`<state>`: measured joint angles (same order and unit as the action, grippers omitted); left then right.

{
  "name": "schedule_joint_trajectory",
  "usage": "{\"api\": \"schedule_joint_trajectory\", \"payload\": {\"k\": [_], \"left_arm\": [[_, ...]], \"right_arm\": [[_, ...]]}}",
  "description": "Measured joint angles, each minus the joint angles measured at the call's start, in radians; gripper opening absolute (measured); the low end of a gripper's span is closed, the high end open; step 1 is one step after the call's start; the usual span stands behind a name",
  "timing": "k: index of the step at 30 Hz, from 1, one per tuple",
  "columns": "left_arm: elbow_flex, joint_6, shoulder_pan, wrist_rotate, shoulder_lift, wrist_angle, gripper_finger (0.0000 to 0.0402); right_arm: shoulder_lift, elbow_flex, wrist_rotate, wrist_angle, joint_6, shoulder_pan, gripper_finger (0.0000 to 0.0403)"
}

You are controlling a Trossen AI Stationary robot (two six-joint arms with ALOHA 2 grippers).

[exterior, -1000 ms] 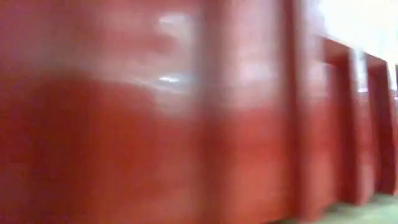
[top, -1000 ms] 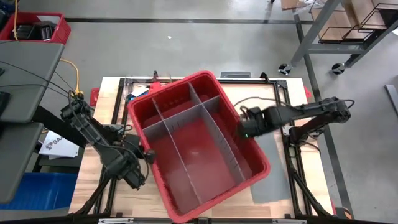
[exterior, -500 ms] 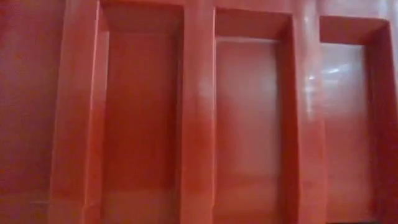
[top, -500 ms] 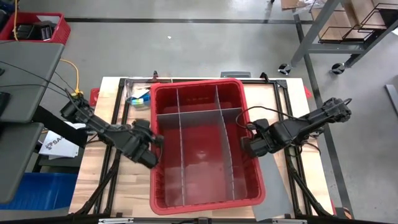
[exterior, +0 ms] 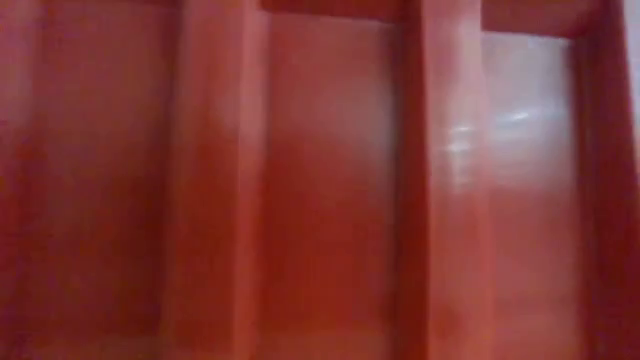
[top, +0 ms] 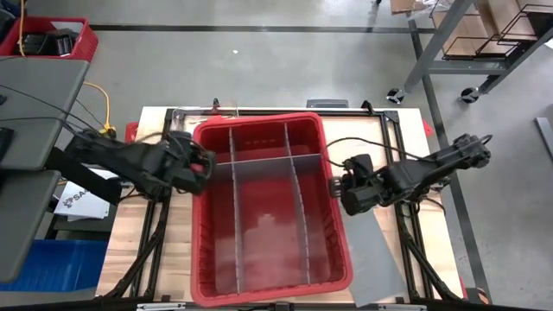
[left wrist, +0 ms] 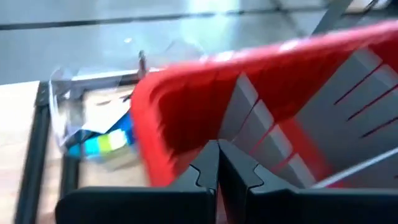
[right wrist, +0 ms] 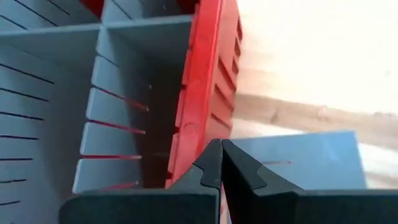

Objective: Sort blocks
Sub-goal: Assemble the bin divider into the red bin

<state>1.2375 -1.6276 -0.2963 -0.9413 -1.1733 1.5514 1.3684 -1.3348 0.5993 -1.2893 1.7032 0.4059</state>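
Wooden worktop (top: 177, 250) with a black frame stands on a grey concrete floor, and a large red bin (top: 268, 289) covers most of its middle.

Left tool (top: 200, 167) sits at the bin's left wall, near the far corner. In the left wrist view its two dark fingers (left wrist: 205, 171) are pressed together, and the red rim (left wrist: 146, 118) runs to the left of their tips; the rim is not pinched between them. Right tool (top: 346, 186) is at the bin's right wall, and in the right wrist view its fingers (right wrist: 211, 165) are also closed together, with the tips against the red rim (right wrist: 199, 93).

Inside the bin, grey slotted dividers (top: 259, 160) cut it into compartments. A flat grey sheet (top: 376, 255) lies on the worktop just beside the right wall.

The blocks (left wrist: 102, 144), blue and green ones, lie in a clear container (left wrist: 62, 112) outside the bin, beside its far left corner.

The low view shows only the red wall (exterior: 320, 180) of the bin.
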Motion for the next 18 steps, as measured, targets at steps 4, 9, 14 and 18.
{"api": "schedule_joint_trajectory", "payload": {"k": [4, 9, 14, 18], "left_arm": [[0.021, 0.09, -0.002, -0.043, 0.077, -0.079, 0.0], [0.021, 0.255, -0.004, -0.039, 0.106, -0.193, 0.0], [0.021, 0.177, -0.004, 0.037, 0.094, -0.181, 0.0], [0.021, -0.02, -0.007, 0.109, 0.044, -0.011, 0.0]], "right_arm": [[-0.013, -0.063, 0.041, -0.02, -0.1, 0.03, 0.0], [-0.014, -0.124, 0.024, -0.024, -0.238, 0.075, 0.0], [-0.015, -0.145, 0.026, -0.027, -0.222, 0.105, 0.0], [-0.015, -0.145, 0.021, -0.037, -0.218, 0.121, 0.0]]}}
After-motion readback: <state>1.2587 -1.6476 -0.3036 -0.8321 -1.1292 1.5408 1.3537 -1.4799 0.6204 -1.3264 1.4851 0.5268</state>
